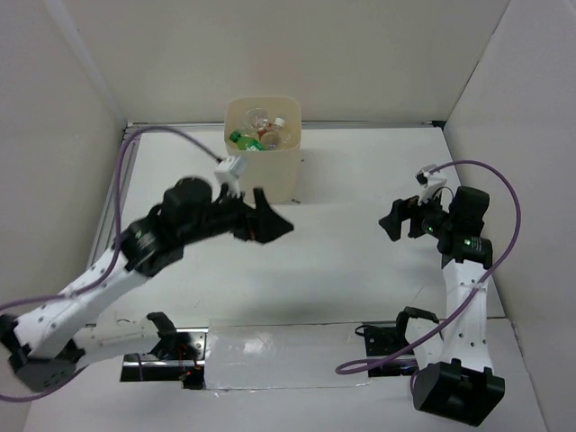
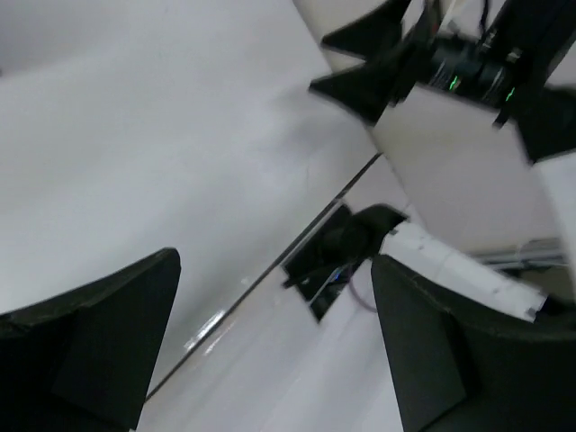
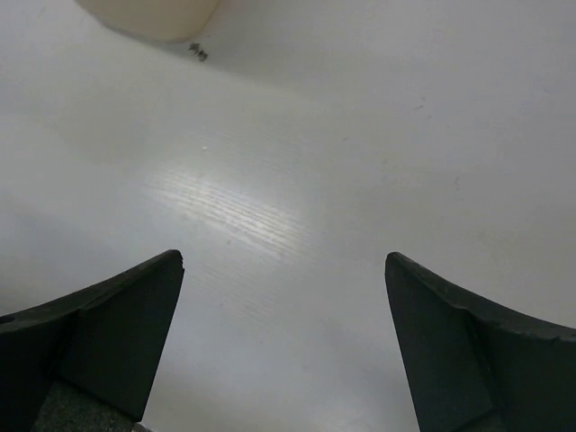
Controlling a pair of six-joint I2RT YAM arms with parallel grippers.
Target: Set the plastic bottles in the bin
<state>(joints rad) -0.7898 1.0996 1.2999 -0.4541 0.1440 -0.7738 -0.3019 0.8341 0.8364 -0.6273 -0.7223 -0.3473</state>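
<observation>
The bin [image 1: 261,171] stands upright on the worktop [image 1: 342,270] in the upper middle of the top view, close to the back wall. Its long axis is vertical and its open mouth faces up toward the camera. The plastic bottles [image 1: 263,130] lie inside it in a jumbled heap. A green bottle [image 1: 238,138] is at the left of the mouth, a clear one sits toward the far side, and something red-orange shows near the middle. They are too small and too tangled to tell which way each one points.

The left hand [image 1: 268,219] hangs just below the bin in that view, near its front wall and not touching it. Its fingers are spread and point toward the right of the frame. The left wrist view is smeared, but it shows the left hand [image 2: 274,346] with both fingers wide apart at the lower corners and nothing held between them. The other arm [image 2: 450,135] is at the upper right.

The right hand [image 1: 392,220] is at centre right of the top view, well apart from the bin, and points left. In the right wrist view the right hand [image 3: 283,337] has its fingers spread, with nothing in the gap. The rounded foot of the bin [image 3: 148,13] shows at the upper left edge of that frame.
</observation>
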